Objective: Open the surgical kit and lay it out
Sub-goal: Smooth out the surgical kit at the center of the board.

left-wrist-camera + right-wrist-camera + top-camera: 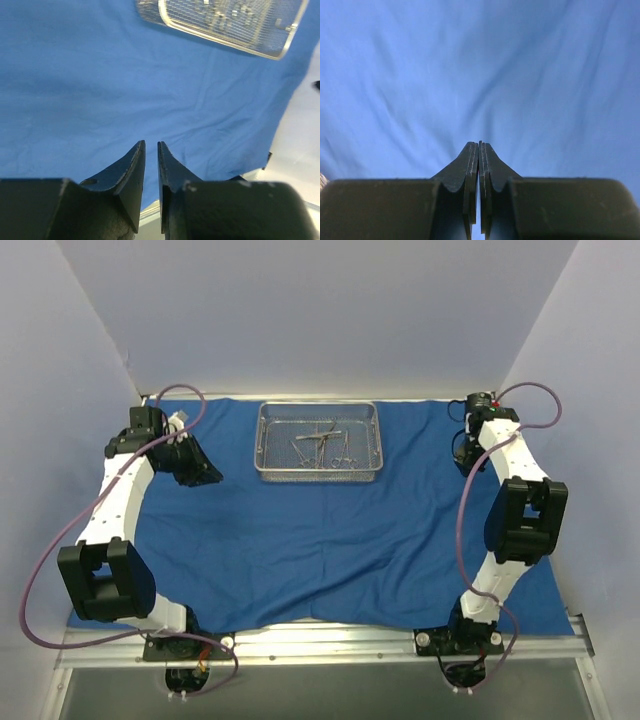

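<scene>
The royal-blue cloth wrap (330,540) lies spread flat over the table. On its far middle stands the silver wire-mesh tray (266,445), with several thin steel ring-handled instruments (322,440) lying inside it. My left gripper (200,470) hovers over the cloth to the right of the tray. In the left wrist view its tips (151,144) stand a narrow gap apart with nothing between them, and the tray (180,15) shows ahead on the cloth (100,75). My right gripper (462,448) is to the left of the tray. It is shut (479,144) and empty above the rippled cloth (470,75).
White enclosure walls stand to the left, right and back. A metal rail (320,645) with the arm bases runs along the near edge. Purple cables (40,580) loop beside each arm. Bare white tabletop (300,150) shows past the cloth's edge.
</scene>
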`<state>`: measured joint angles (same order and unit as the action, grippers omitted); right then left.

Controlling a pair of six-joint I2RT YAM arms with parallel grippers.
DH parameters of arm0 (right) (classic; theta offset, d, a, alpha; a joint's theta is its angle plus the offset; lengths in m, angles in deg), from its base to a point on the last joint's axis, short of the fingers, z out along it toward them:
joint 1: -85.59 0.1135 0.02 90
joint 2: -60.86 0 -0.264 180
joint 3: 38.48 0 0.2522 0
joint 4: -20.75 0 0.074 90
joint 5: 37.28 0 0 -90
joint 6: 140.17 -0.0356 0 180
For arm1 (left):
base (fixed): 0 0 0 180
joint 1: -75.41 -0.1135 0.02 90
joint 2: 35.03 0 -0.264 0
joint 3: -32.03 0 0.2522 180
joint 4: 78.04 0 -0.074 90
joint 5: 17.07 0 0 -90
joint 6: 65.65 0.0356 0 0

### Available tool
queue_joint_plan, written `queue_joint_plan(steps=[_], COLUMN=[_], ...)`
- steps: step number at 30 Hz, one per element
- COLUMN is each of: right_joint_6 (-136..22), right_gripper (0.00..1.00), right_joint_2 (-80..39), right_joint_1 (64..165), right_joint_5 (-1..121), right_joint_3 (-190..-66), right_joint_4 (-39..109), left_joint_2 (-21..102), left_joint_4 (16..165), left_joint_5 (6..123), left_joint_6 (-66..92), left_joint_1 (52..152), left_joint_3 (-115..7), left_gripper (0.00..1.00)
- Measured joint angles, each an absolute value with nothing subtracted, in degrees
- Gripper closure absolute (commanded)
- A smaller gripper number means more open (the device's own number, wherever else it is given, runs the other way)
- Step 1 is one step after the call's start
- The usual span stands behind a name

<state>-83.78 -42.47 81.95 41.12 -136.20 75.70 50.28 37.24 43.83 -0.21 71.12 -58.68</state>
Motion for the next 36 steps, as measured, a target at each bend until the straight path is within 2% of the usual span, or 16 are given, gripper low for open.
queue_joint_plan(steps=[3,8,16,26,36], right_joint_6=[-80.3,-77.5,-76.3,-72.1,-69.0], right_gripper=[1.00,1.00,1.00,1.00,1.00], right_joint_2=[-46.8,-58.1,-68.5,-83.8,-86.4], right_joint_1=[79.2,78.5,77.8,75.2,76.0], right_joint_5=[40.9,40.9,41.1,41.4,44.4], right_joint_3=[-142.6,-150.8,-154.6,-181.4,-186.1], right_joint_4=[73.8,72.7,70.9,80.4,79.8], left_joint_2=[52.2,57.2,65.5,73.0,83.3], left_joint_4=[37.3,37.2,35.8,34.4,37.9], left_joint_5=[45.5,48.1,53.6,58.2,57.6], left_joint_6=[0.6,2.1,2.4,-1.1,-5.1], left_joint_1=[70.9,69.7,67.0,66.8,66.8], left_joint_3=[-58.3,-58.3,-61.1,-68.6,-77.8], left_gripper=[0.70,0.68,0.69,0.69,0.71])
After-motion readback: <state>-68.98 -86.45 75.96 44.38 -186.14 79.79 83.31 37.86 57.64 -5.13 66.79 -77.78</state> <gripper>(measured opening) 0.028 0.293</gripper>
